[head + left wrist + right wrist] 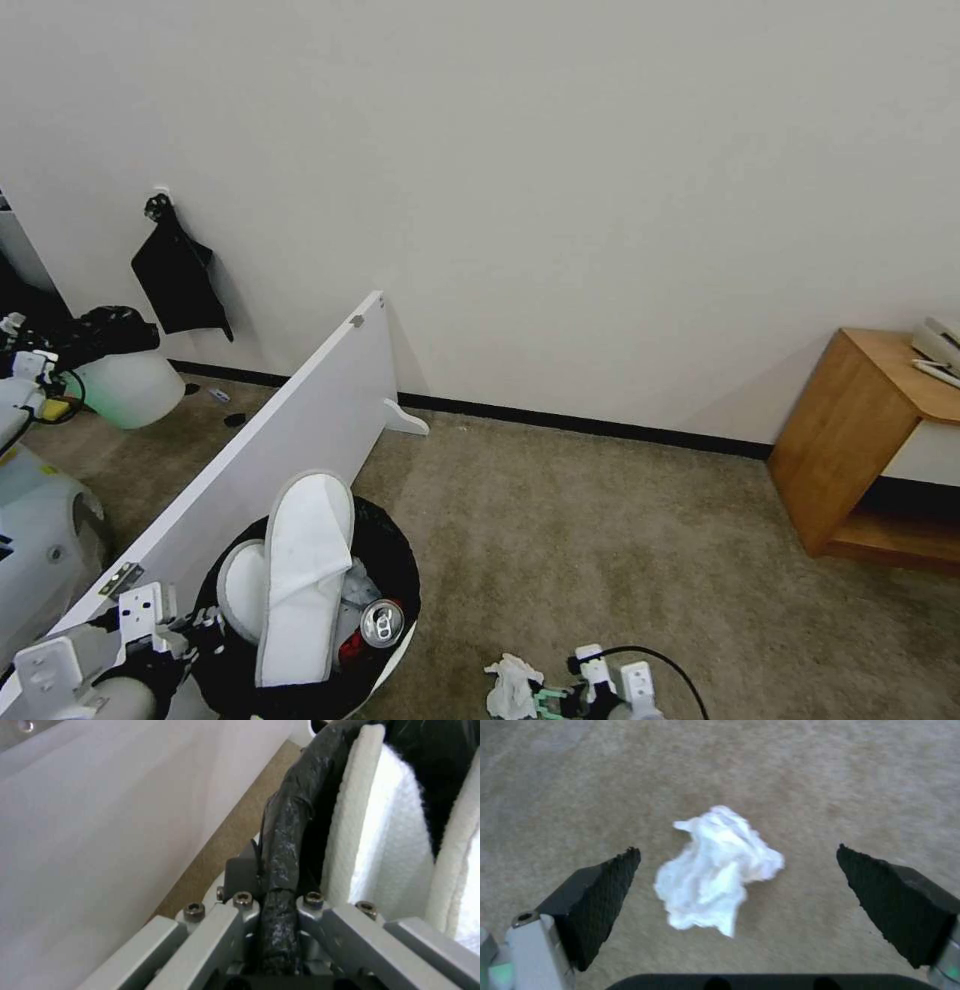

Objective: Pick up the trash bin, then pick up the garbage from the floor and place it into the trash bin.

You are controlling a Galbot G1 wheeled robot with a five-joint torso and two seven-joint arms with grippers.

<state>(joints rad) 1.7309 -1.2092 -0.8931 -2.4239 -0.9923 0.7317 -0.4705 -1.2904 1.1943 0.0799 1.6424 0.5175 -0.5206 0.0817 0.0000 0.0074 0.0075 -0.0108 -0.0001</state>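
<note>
Right wrist view showed the right gripper [737,870] with its two black pads [605,896] spread wide, and one crumpled white tissue [717,870] lay on the carpet [830,787] between them, not touched. The left gripper [280,896] was clamped on the black-lined rim of the trash bin [395,590], which stood beside a white panel [300,430]. Inside the bin I counted two white slippers [300,570] and one red can [378,625]. The step in hand seemed to be picking the tissue; next the gripper probably needed to go down and close around it.

left tool [280,915] clamped, right tool [737,870] agape
</note>
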